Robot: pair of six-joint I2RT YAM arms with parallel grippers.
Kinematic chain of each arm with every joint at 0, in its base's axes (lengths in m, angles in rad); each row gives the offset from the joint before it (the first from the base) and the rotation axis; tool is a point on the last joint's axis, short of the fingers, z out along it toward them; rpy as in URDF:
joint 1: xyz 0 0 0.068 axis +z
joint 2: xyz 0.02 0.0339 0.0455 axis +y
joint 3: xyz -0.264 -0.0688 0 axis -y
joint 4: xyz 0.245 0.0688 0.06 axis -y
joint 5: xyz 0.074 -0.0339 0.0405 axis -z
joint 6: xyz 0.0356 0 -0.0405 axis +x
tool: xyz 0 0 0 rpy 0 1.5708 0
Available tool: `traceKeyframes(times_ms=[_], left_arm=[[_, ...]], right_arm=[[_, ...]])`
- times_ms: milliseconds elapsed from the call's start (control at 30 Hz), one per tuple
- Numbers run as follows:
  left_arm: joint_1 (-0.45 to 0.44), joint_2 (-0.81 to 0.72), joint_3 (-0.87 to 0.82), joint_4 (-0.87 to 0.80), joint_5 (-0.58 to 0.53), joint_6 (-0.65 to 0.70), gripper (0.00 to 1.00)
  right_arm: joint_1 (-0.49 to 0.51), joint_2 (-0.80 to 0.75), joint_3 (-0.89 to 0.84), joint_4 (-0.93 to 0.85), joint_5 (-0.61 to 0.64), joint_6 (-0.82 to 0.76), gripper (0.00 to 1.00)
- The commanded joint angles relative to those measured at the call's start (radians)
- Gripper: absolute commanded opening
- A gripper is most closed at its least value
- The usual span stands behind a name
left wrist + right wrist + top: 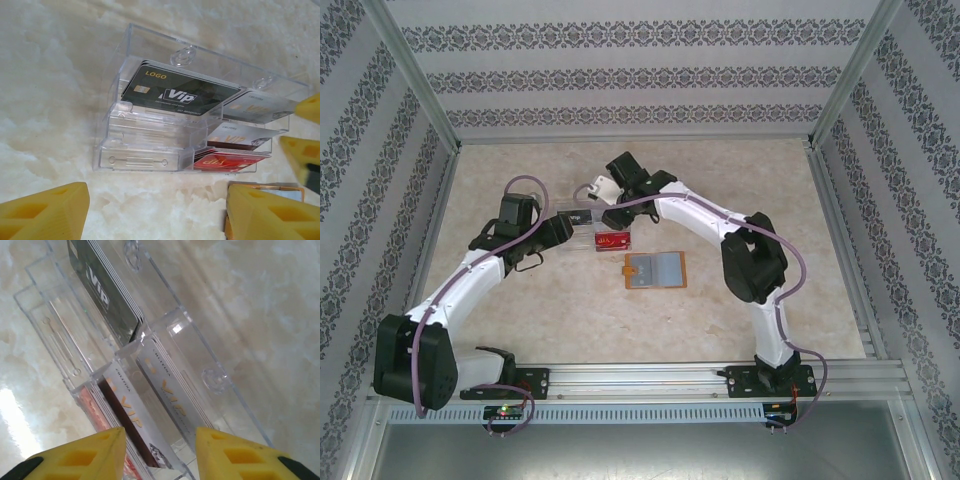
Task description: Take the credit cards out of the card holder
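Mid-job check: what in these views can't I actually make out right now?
Card holder: top view, too small to tell whether its pockets hold cards.
Right gripper: right wrist view, the bottom edge cuts off the white cards between its fingers; contact unclear.
Clear box: left wrist view, its card stacks overlap, hiding the counts; small print is blurred.

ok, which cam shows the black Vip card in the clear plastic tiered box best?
Left wrist: the black Vip card faces the lens, print readable, in the clear plastic tiered box. Right wrist sees the card steeply slanted, cropped at top. In top external it is a tiny dark patch.
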Motion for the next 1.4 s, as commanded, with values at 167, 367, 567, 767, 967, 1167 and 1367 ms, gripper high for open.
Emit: traceKeyframes(times_ms=[167, 367, 567, 767, 967, 1167, 1367], left_arm=[[-0.004, -0.022, -0.012, -0.010, 0.009, -0.006, 0.73], [-0.005, -0.020, -0.013, -0.012, 0.006, -0.005, 0.73], [-0.004, -0.013, -0.015, -0.006, 0.008, -0.005, 0.73], [-0.004, -0.014, -0.015, -0.006, 0.007, -0.005, 0.73], [-0.005, -0.015, -0.017, -0.006, 0.006, -0.005, 0.73], [-0.005, -0.018, -0.016, -0.006, 0.007, -0.006, 0.73], [-0.004, -0.020, -0.017, -0.007, 0.007, -0.005, 0.73]], right_arm=[[0.024, 0.077, 0.071, -0.102, 0.032, -0.075, 0.42], [0.032, 0.103, 0.095, -0.114, 0.039, -0.082, 0.39], [0.037, 0.096, 0.079, -0.116, 0.035, -0.090, 0.33], [0.045, 0.079, 0.059, -0.105, 0.034, -0.098, 0.24], [0.056, 0.072, 0.048, -0.103, 0.048, -0.110, 0.20], [0.054, 0.064, 0.036, -0.086, 0.064, -0.114, 0.13], [0.054, 0.046, 0.022, -0.073, 0.058, -0.124, 0.08]])
